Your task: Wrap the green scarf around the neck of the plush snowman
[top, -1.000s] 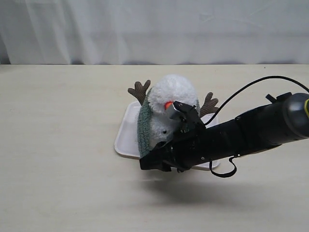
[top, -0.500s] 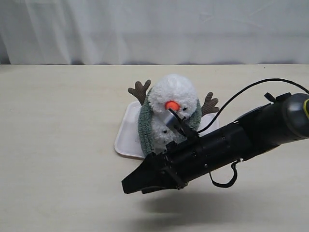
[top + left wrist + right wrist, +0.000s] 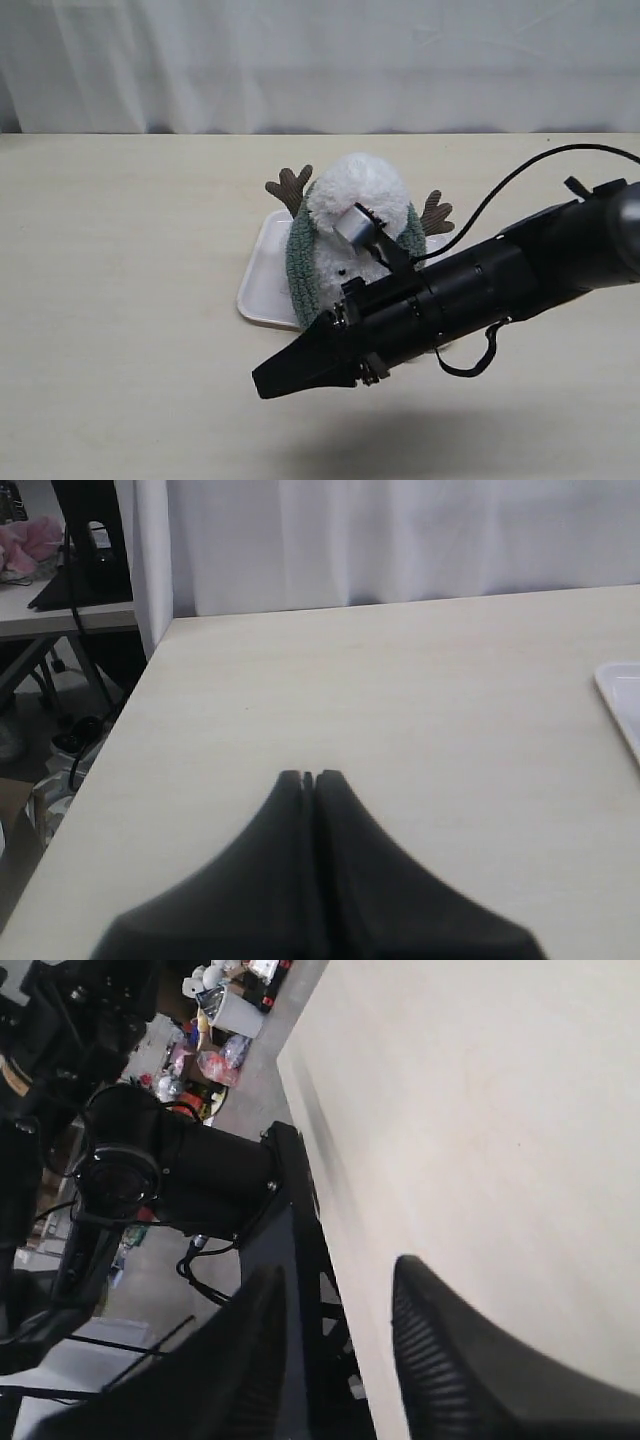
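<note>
The plush snowman (image 3: 355,190) stands on a white tray (image 3: 258,285), its nose hidden behind my right arm's wrist. The green scarf (image 3: 299,262) lies round its neck and hangs down both sides of the body. My right gripper (image 3: 268,380) hovers in front of the tray's near-left corner, pointing away from the snowman. In the right wrist view the right gripper (image 3: 340,1268) is open, with nothing between its fingers. The left gripper (image 3: 308,777) is shut and empty above bare table, far from the snowman; it does not show in the exterior view.
The right arm (image 3: 480,285) with its looped black cable (image 3: 470,365) crosses in front of the tray and snowman. A white curtain (image 3: 320,60) closes the far side. The tray's corner (image 3: 622,692) and the table's edge (image 3: 140,690) show in the left wrist view.
The right gripper has drawn back from the snowman's front toward the near left and risen. The wrist has turned, now covering the orange nose. The scarf stays on the snowman.
</note>
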Action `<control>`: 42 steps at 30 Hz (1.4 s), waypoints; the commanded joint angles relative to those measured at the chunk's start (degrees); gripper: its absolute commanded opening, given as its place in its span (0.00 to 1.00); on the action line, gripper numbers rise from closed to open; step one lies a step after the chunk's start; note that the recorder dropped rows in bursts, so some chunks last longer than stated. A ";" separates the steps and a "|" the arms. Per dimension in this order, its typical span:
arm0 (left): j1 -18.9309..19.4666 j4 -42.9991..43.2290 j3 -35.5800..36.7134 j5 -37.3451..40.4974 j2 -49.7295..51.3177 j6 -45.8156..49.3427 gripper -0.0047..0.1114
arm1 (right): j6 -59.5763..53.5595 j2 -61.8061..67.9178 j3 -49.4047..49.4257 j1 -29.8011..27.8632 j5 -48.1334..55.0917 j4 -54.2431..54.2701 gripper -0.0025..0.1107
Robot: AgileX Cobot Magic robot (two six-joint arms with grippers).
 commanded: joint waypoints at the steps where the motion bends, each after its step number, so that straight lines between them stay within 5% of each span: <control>1: -0.07 -0.14 0.17 -0.69 -0.11 -0.14 0.04 | -6.78 -5.31 0.03 -0.20 1.27 -0.61 0.21; 7: -0.07 -0.14 0.17 -0.69 -0.11 -0.14 0.04 | -8.34 -14.29 0.28 -0.20 -3.08 -0.61 0.06; 17: -0.07 -0.14 0.17 -0.69 -0.11 -0.14 0.04 | 2.19 -37.83 10.82 -0.20 -48.48 -4.62 0.06; 22: -0.07 -0.14 0.17 -0.69 -0.11 -0.14 0.04 | 12.72 -38.24 12.37 -0.35 -69.26 -5.99 0.06; 30: -0.07 -0.14 0.17 -0.69 -0.11 -0.14 0.04 | 17.50 -25.76 0.25 -1.38 -60.20 -7.58 0.06; 34: -0.07 -0.14 0.17 -0.69 -0.11 -0.14 0.04 | 24.88 -20.53 -5.43 -3.92 -58.87 -17.13 0.06; 42: -0.07 -0.14 0.17 -0.69 -0.11 -0.14 0.04 | 33.97 -18.93 -7.48 -9.68 -71.53 -28.95 0.06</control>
